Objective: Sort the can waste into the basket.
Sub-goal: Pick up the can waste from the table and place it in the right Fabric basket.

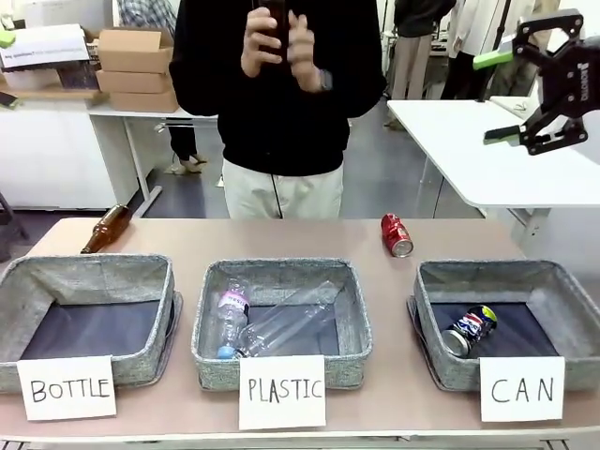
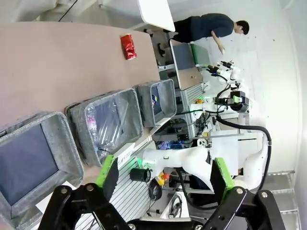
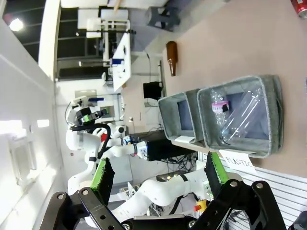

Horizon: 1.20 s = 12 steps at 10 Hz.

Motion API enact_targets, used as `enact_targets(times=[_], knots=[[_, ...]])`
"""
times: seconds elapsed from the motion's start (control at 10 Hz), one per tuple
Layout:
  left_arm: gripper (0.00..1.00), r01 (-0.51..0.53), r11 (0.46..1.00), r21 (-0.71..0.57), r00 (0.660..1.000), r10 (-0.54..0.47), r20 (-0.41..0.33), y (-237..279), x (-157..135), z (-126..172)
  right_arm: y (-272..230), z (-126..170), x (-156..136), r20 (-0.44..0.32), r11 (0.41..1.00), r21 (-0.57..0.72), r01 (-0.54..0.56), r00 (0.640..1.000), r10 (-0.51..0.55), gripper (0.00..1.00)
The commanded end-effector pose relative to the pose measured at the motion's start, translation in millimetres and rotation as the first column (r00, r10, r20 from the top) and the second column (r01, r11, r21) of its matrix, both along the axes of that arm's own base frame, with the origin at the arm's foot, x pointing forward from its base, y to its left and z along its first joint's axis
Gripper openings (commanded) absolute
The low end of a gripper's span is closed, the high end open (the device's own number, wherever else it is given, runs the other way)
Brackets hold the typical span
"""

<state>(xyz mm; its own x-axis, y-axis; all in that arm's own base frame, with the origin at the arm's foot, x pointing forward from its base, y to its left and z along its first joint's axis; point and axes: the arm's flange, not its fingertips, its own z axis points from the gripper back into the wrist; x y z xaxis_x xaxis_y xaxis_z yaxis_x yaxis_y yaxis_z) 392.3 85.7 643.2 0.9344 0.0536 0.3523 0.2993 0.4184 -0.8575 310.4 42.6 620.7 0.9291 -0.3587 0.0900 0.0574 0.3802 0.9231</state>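
Note:
A red can (image 1: 396,234) lies on its side on the brown table, just behind the basket (image 1: 497,272) signed "CAN". Inside that basket lies a dark blue can (image 1: 469,330). My right gripper (image 1: 497,97) hangs open high above the table's right end, holding nothing. In the left wrist view my left gripper (image 2: 164,172) is open and empty, well above the table, with the red can (image 2: 128,46) far off and the CAN basket (image 2: 165,91) beyond the other two. The right wrist view shows its open gripper (image 3: 158,172) and the red can (image 3: 300,7) at the top corner.
The middle basket (image 1: 281,272) signed "PLASTIC" holds clear bottles; the left one (image 1: 94,267) signed "BOTTLE" holds nothing. A brown glass bottle (image 1: 105,228) lies at the table's back left. A person (image 1: 277,84) stands at the far side, both hands raised around a dark object.

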Motion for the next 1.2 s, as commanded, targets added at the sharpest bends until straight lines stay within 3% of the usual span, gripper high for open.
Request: enact_targets(times=[0.0,0.1,0.2,0.3,0.4,0.5,0.6,0.7,0.8,1.0,1.1], knots=[[1.00,0.001,1.000,0.013,1.000,-0.001,-0.006,-0.3,-2.9,-1.3,0.0,0.1,0.0,0.000,1.000,0.000,0.000,1.000,0.000,1.00],[1.00,0.001,1.000,0.013,1.000,-0.001,-0.006,-0.3,-2.9,-1.3,-4.9,6.6,-15.3,-0.019,0.919,-0.369,0.137,0.988,-0.155,1.00],[1.00,0.001,1.000,0.013,1.000,-0.001,-0.006,-0.3,-2.9,-1.3,11.9,2.7,21.2,0.039,0.799,-0.589,0.122,0.992,-0.123,1.00],[1.00,0.001,1.000,0.013,1.000,-0.001,-0.006,-0.3,-2.9,-1.3,21.3,-19.9,73.4,-0.011,0.641,-0.766,0.037,0.997,-0.071,1.00],[1.00,0.001,1.000,0.013,1.000,-0.001,-0.006,-0.3,-2.9,-1.3,36.7,-39.9,120.0,-0.072,0.547,-0.835,-0.068,0.997,0.014,1.00],[1.00,0.001,1.000,0.013,1.000,-0.001,-0.006,-0.3,-2.9,-1.3,42.8,-53.2,150.4,-0.107,0.499,-0.858,-0.124,0.992,0.063,1.00],[1.00,0.001,1.000,0.013,1.000,-0.001,-0.006,-0.3,-2.9,-1.3,44.1,-66.4,169.0,-0.119,0.460,-0.877,-0.136,0.991,0.066,1.00],[1.00,0.001,1.000,0.013,1.000,-0.001,-0.006,-0.3,-2.9,-1.3,45.6,-73.5,174.9,-0.150,0.577,-0.804,-0.146,0.988,0.042,1.00],[1.00,0.001,1.000,0.013,1.000,-0.001,-0.006,-0.3,-2.9,-1.3,52.3,-83.7,136.9,-0.060,0.592,-0.801,-0.086,0.996,0.064,1.00],[1.00,0.001,1.000,0.013,1.000,-0.001,-0.006,-0.3,-2.9,-1.3,52.3,-83.7,136.9,-0.060,0.592,-0.801,-0.086,0.996,0.064,1.00],[1.00,0.001,1.000,0.013,1.000,-0.001,-0.006,-0.3,-2.9,-1.3,46.9,-97.3,166.8,-0.102,0.555,-0.821,-0.132,0.991,0.085,1.00]])
